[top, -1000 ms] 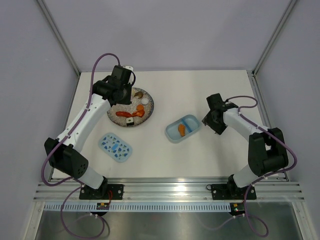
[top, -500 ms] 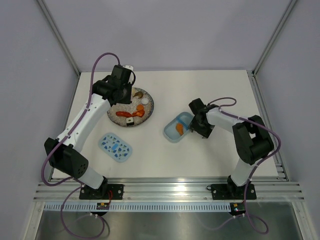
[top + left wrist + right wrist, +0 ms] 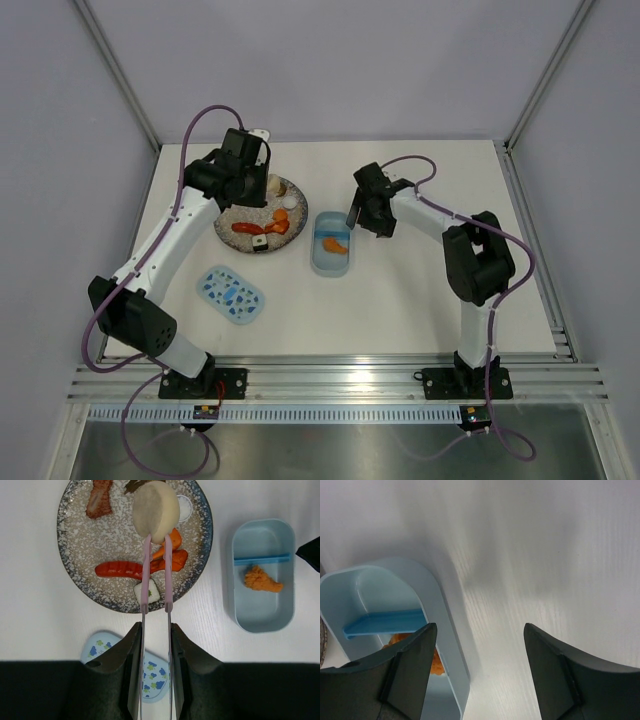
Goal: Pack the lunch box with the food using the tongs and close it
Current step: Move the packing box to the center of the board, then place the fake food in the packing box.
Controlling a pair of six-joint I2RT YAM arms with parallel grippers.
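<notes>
Smoothly moulded, the pale translucent blue plastic lunch box sits centre-right in the left wrist view, with a crumbly orange food piece below its divider. The left gripper clamps slender pink-white tongs, which pinch a matte cream disc over the speckled grey plate at upper centre. The right gripper stands open on the white, faintly grained table, with the tub's wall between its fingers.

we are looking at two arms, the left arm and the right arm, both wearing smooth white shells along their long links and bulky matte black housings at the joints. a thin purple cable is looping off each one and trailing down to a flat black base plate. the left hand and the right hand are showing dark grey, wedge-shaped fingers with softly rounded, moulded edges and a dull plastic sheen.
</notes>
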